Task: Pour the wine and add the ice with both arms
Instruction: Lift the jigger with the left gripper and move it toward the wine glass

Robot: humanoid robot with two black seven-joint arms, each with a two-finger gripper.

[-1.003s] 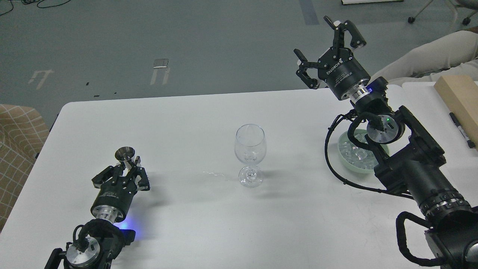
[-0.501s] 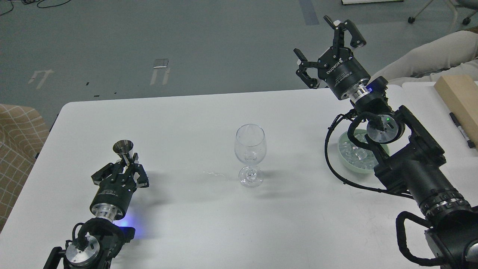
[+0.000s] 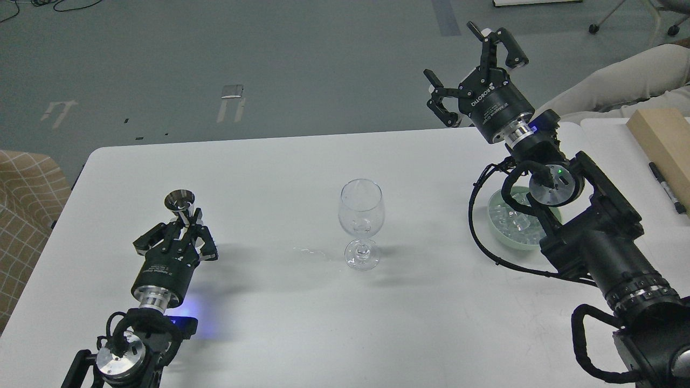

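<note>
Our left claw (image 3: 183, 233) is closed around the stem of a small metal measuring cup (image 3: 180, 200), its fingers pinched together on the cup's narrow lower part. The cup stands upright above the fingers with its round mouth facing up, at about 9 o'clock on the white bench (image 3: 269, 161). A blue light glows on the bench beside the left wrist.

Our right claw (image 3: 474, 70) is spread wide, fingers well apart and curled, holding nothing and touching nothing. It hangs in the air past the far edge of the bench, at about 1 o'clock, lifted clear of everything.

The ice (image 3: 512, 221) lies as a heap of clear cubes in a pale green bowl (image 3: 498, 229) at about 3 o'clock on the bench, partly hidden behind our right arm's wrist joint. The wine glass (image 3: 361, 215) stands upright near the middle of the bench, between the two arms and well apart from both claws. We cannot tell whether any liquid is in it. A small wet streak (image 3: 310, 251) lies on the bench just left of the glass foot.

Against the frame a second ago, the measuring cup sits higher and slightly further from us, and our left claw has risen with it. The right claw, the glass and the bowl of ice are where they were.
</note>
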